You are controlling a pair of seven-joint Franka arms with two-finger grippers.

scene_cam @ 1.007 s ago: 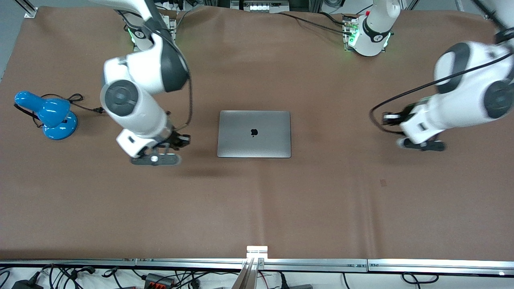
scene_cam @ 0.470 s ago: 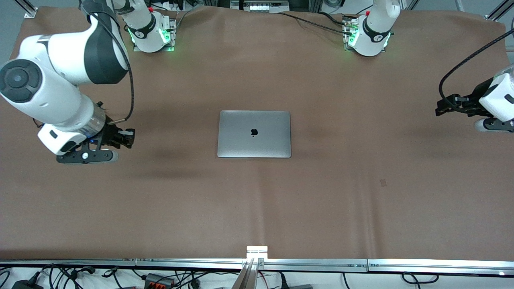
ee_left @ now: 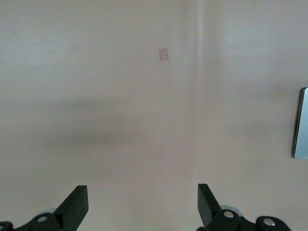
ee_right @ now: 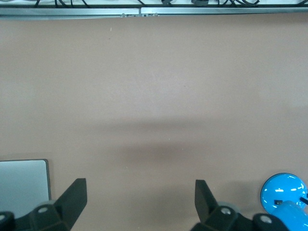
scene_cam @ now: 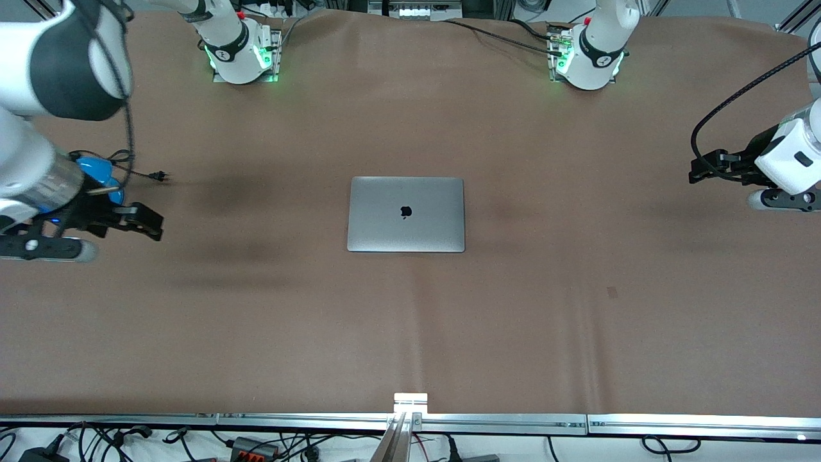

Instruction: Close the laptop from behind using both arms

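Note:
The space-grey laptop (scene_cam: 406, 213) lies closed and flat in the middle of the table, lid up with the black apple logo showing. Its edge shows in the left wrist view (ee_left: 301, 122) and its corner in the right wrist view (ee_right: 21, 180). My right gripper (scene_cam: 142, 221) is open and empty, up in the air over the right arm's end of the table, well away from the laptop; it also shows in its wrist view (ee_right: 139, 197). My left gripper (scene_cam: 707, 169) is open and empty over the left arm's end, and shows in its wrist view (ee_left: 140, 204).
A blue desk lamp (scene_cam: 97, 172) with a black cord stands at the right arm's end, partly hidden under the right arm; it also shows in the right wrist view (ee_right: 284, 192). A brown cloth (scene_cam: 410, 321) covers the table. A small square mark (scene_cam: 612, 292) is on it.
Both arms have swung outward from beside the laptop toward their own ends of the table. The right arm now covers part of the lamp. The laptop has not moved.

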